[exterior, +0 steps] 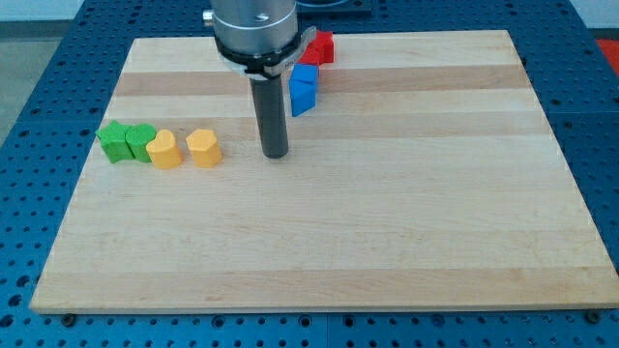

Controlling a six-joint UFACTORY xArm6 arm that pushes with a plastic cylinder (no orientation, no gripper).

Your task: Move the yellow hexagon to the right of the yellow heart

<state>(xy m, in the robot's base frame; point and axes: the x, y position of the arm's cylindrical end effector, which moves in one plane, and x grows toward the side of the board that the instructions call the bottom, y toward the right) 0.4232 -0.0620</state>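
Tool tip [277,155] right of yellow hexagon [204,148] — apart, yellow heart [165,151] beyond

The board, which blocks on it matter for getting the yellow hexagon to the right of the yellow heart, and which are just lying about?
For the job:
left yellow block
right yellow block (which one is the heart is hard to tell)
my tip, to the view's right of both

Lying about:
green blocks
blue blocks
red blocks
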